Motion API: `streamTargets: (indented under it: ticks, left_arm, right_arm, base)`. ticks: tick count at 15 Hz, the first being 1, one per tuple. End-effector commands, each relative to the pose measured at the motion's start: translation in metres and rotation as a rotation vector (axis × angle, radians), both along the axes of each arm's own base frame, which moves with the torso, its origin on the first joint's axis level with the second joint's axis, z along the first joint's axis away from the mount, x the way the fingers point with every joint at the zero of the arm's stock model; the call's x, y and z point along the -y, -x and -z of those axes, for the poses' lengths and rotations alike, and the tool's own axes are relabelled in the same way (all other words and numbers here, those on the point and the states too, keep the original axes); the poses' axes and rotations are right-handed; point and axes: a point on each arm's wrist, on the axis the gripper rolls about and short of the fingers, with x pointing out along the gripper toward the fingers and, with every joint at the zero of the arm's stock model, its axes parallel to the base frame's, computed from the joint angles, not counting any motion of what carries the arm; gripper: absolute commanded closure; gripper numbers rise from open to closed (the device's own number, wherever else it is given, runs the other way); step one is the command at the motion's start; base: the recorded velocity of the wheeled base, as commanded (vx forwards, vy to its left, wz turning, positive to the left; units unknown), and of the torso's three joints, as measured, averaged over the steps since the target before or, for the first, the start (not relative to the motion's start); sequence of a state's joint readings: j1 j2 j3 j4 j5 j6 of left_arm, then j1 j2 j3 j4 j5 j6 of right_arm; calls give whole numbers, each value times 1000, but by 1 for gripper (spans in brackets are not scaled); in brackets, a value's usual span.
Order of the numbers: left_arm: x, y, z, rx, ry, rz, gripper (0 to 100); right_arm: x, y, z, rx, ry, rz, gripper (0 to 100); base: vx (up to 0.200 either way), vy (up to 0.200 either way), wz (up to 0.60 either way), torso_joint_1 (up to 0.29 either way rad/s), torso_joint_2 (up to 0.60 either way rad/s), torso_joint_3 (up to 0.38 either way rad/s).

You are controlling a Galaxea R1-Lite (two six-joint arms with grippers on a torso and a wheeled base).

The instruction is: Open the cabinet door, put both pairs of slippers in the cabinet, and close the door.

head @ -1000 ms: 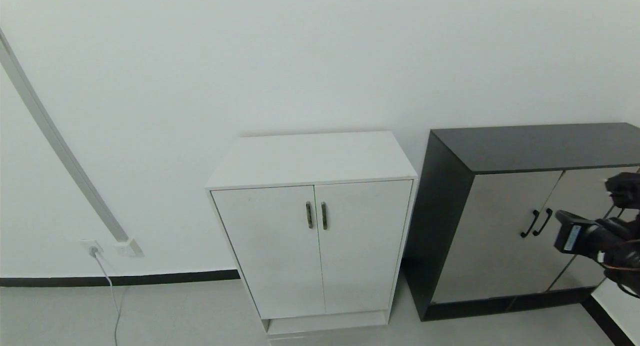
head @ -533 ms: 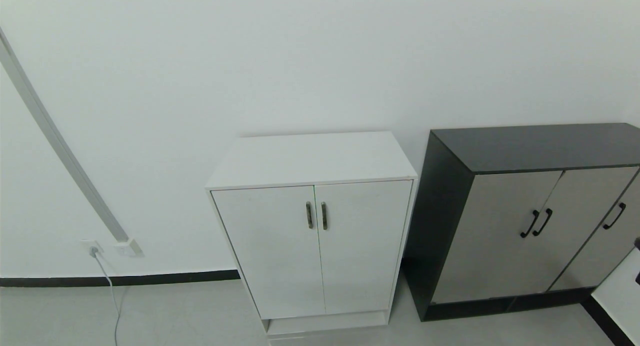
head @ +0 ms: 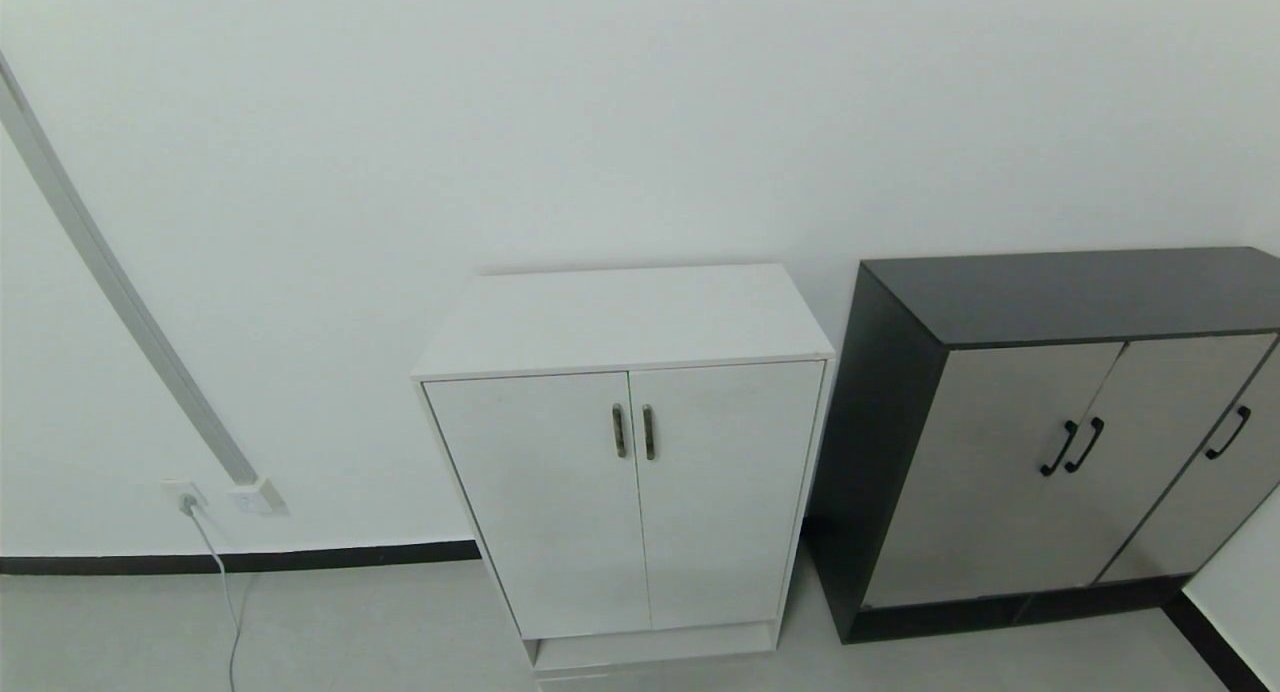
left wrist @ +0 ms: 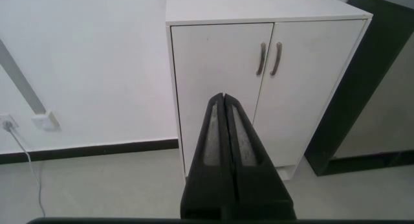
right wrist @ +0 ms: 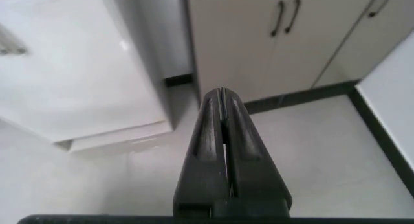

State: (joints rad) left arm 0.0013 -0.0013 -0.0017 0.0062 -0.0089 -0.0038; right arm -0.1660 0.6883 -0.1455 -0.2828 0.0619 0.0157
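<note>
The cabinet (head: pixel 620 317) is sitting on the floor (head: pixel 350 622) with the wall (head: pixel 600 122) right behind it. Both of its doors (head: pixel 545 502) are sitting fully shut, and the two handles (head: pixel 632 431) are hanging side by side at the middle seam, up in the cabinet's top half. A black cabinet (head: pixel 890 442) is standing just beside the cabinet on its right. A socket (head: pixel 183 494) is sitting low on the wall, well off to the cabinet's left, with a cable (head: pixel 232 612) trailing down from it. The left end effector (left wrist: pixel 224 130) is hanging out in front of the cabinet, facing its left door, clenched tight on nothing. The right end effector (right wrist: pixel 222 130) is hovering over the floor off the cabinet's front right corner, also clenched and carrying nothing.
</note>
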Motion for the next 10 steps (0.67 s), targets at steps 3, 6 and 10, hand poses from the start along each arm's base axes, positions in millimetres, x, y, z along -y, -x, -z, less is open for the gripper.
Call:
streamTargets:
  ticks: [3, 6, 10]
  left_arm:
    - [0, 0, 0, -1, 1, 0, 100]
    - [0, 0, 0, -1, 1, 0, 100]
    - [0, 0, 0, -1, 1, 0, 100]
  right_arm:
    - [-7, 33, 16, 51, 0, -78, 100]
    - [-9, 38, 31, 33, 33, -116, 100]
    - [-10, 49, 52, -6, 47, -158, 100]
  base:
    - [0, 0, 0, 0, 0, 0]
    - [0, 0, 0, 0, 0, 0]
    - [0, 0, 0, 0, 0, 0]
